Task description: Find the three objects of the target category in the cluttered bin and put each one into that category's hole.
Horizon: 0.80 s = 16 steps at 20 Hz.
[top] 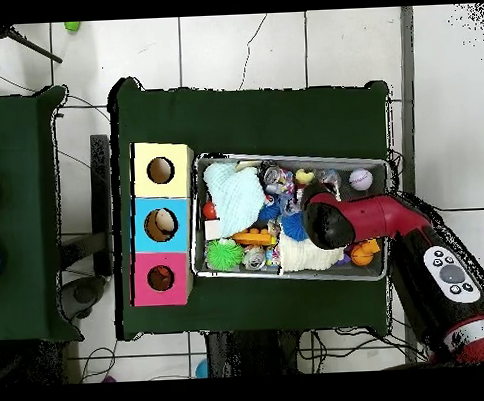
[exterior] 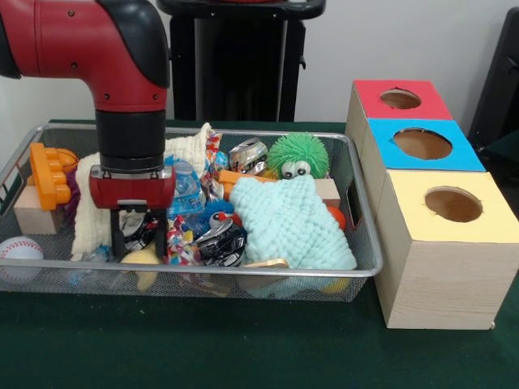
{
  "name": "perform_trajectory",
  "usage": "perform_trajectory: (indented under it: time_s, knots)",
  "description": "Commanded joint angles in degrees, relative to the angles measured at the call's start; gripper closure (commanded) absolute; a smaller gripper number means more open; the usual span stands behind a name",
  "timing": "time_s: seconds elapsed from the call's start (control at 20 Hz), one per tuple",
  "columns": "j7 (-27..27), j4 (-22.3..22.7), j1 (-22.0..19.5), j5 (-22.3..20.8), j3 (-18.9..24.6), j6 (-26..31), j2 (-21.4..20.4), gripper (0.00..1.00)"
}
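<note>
Black fingers (exterior: 139, 235) apart, sunk into bin (exterior: 366, 212) clutter, straddling foil wrapper (exterior: 139, 230); yellow toy (exterior: 142, 259) just below, cream cloth (exterior: 91, 219) beside. Boxes (exterior: 422, 142) side by side, touching.

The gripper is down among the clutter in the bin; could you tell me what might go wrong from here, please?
1. The gripper sits among tightly packed wrappers, so it may catch a neighbouring item as well.
2. The cream cloth lies against the arm and could snag and drag upward.
3. The light-blue knitted cloth covers much of the bin, possibly hiding targets.
</note>
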Motion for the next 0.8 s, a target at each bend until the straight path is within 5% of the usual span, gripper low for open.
perform_trajectory:
  time_s: [0.05, 0.5, 0.8]
  knots:
    - [-1.4, -0.63, -0.81, 0.49, -1.01, 2.55, 7.37, 0.0]
    - [3.34, -3.51, 2.07, -3.55, -4.1, -8.56, 9.07, 0.0]
    - [3.49, -3.51, 2.96, -2.63, -5.83, -12.29, 8.13, 0.0]
